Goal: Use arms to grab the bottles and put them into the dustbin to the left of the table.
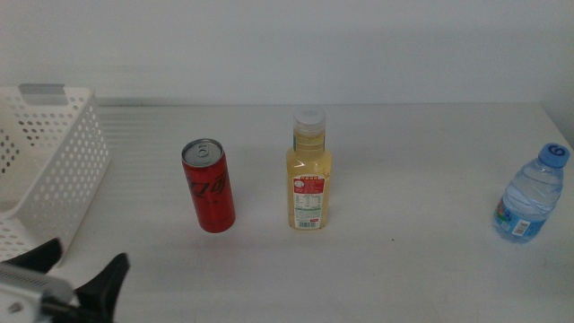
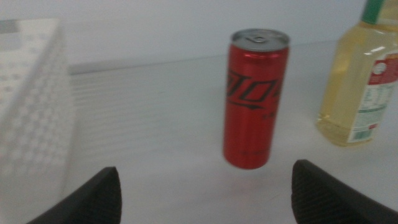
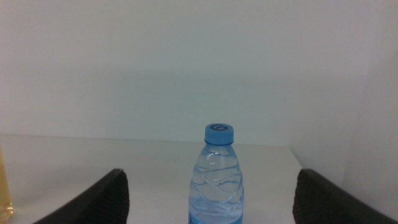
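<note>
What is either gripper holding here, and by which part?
Nothing. The left gripper is open short of the can; the right gripper is open before the water bottle.

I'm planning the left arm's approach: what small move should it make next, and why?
Probably ease the left gripper forward toward the red can. Its jaws are open and empty, and the can stands upright ahead of them, framed between them in the left wrist view, nearest of the three drinks to the white basket. The right gripper faces the water bottle.
</note>
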You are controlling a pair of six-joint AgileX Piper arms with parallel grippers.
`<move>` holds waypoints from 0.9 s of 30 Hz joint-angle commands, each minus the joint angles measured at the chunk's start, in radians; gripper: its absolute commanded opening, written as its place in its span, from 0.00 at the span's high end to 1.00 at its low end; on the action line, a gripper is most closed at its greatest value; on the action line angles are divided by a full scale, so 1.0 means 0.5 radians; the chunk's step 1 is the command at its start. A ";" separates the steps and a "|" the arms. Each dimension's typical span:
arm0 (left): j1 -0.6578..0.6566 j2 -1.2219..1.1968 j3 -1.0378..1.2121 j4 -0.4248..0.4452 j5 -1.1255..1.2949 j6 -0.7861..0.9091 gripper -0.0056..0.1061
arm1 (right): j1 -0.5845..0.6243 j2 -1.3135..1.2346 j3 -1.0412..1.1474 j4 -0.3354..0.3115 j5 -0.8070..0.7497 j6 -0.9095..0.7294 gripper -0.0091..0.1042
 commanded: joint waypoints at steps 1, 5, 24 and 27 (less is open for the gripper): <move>-0.053 0.268 0.007 -0.012 -0.487 -0.004 0.14 | -0.010 -0.053 -0.013 -0.012 -0.153 -0.019 0.25; -0.055 0.750 0.009 -0.010 -1.053 -0.029 0.14 | -0.010 -0.053 -0.013 -0.012 -0.153 -0.019 0.25; -0.055 1.622 0.012 0.076 -1.677 -0.211 0.14 | -0.010 -0.053 -0.013 -0.012 -0.153 -0.019 0.25; -0.055 1.622 0.010 0.074 -1.677 -0.288 0.14 | -0.010 -0.053 -0.013 -0.012 -0.153 -0.019 0.25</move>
